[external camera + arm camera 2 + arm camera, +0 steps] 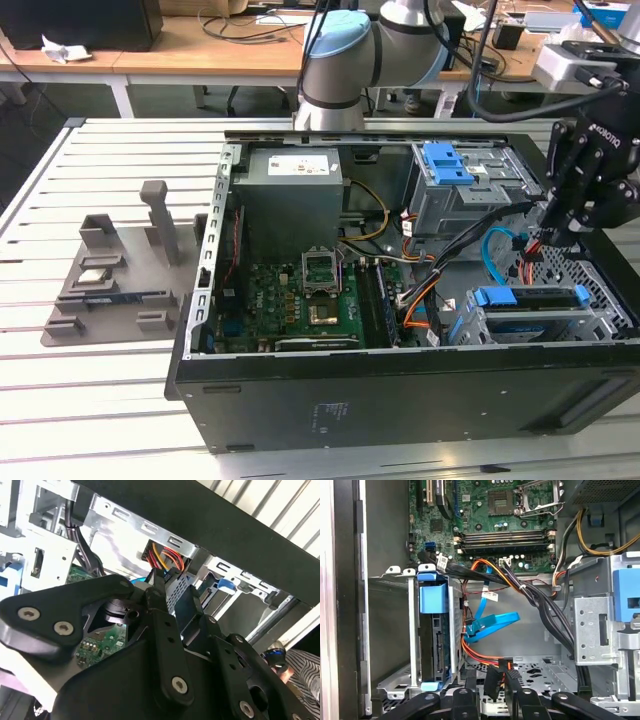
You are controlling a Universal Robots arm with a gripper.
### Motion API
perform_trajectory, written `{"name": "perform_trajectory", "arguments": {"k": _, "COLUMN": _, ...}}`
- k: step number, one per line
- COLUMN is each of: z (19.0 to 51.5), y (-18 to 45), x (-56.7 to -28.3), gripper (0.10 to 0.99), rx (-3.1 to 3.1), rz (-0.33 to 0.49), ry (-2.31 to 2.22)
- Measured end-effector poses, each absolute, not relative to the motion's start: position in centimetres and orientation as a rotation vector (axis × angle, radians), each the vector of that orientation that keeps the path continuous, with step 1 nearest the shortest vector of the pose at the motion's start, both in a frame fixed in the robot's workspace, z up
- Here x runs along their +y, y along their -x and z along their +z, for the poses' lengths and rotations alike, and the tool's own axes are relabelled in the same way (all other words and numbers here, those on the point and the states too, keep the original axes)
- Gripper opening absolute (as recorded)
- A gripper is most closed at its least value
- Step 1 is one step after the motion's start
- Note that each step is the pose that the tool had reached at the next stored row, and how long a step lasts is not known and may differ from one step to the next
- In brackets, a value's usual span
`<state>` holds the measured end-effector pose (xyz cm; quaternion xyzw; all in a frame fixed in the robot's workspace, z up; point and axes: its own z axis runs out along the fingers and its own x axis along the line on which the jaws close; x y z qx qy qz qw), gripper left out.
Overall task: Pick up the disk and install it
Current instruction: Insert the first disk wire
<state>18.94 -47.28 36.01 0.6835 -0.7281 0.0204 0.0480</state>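
Inside case, disk (pixel 434 630) caged, fingers (pixel 490 677) half-hidden

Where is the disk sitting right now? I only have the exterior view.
Observer: In the first wrist view the disk stands on edge inside the drive cage, with its blue bracket around it.
Operator: And what is the hand closest to?
Observer: In the second wrist view a black connector on red, yellow and orange wires sits right at the tip of the hand, not the disk.
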Motion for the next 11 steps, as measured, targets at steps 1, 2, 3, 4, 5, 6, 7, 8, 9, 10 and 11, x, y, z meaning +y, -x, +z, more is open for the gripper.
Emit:
{"name": "perform_trajectory", "arguments": {"k": 1, "z": 35.90, "y": -18.97, "x": -47.03, "gripper": 0.361, "rx": -2.220, "rz": 0.063, "ry": -2.083}}
{"name": "perform_trajectory", "arguments": {"k": 2, "z": 35.79, "y": -18.97, "x": -46.87, "gripper": 0.361, "rx": -2.220, "rz": 0.064, "ry": -2.082}}
{"name": "perform_trajectory", "arguments": {"k": 3, "z": 35.64, "y": -18.97, "x": -46.82, "gripper": 0.361, "rx": -2.217, "rz": 0.072, "ry": -2.078}}
{"name": "perform_trajectory", "arguments": {"k": 4, "z": 35.53, "y": -18.97, "x": -46.82, "gripper": 0.361, "rx": -2.212, "rz": 0.084, "ry": -2.072}}
{"name": "perform_trajectory", "arguments": {"k": 5, "z": 35.44, "y": -18.98, "x": -46.81, "gripper": 0.361, "rx": -2.208, "rz": 0.092, "ry": -2.068}}
{"name": "perform_trajectory", "arguments": {"k": 6, "z": 35.38, "y": -18.97, "x": -46.81, "gripper": 0.361, "rx": -2.206, "rz": 0.097, "ry": -2.065}}
{"name": "perform_trajectory", "arguments": {"k": 7, "z": 35.35, "y": -18.98, "x": -46.81, "gripper": 0.361, "rx": -2.200, "rz": 0.109, "ry": -2.060}}
{"name": "perform_trajectory", "arguments": {"k": 8, "z": 35.35, "y": -18.98, "x": -46.82, "gripper": 0.361, "rx": -2.199, "rz": 0.110, "ry": -2.059}}
{"name": "perform_trajectory", "arguments": {"k": 9, "z": 35.34, "y": -18.98, "x": -46.82, "gripper": 0.361, "rx": -2.199, "rz": 0.112, "ry": -2.058}}
{"name": "perform_trajectory", "arguments": {"k": 10, "z": 35.36, "y": -18.98, "x": -46.81, "gripper": 0.361, "rx": -2.198, "rz": 0.114, "ry": -2.057}}
{"name": "perform_trajectory", "arguments": {"k": 11, "z": 35.35, "y": -18.97, "x": -46.81, "gripper": 0.361, "rx": -2.197, "rz": 0.115, "ry": -2.057}}
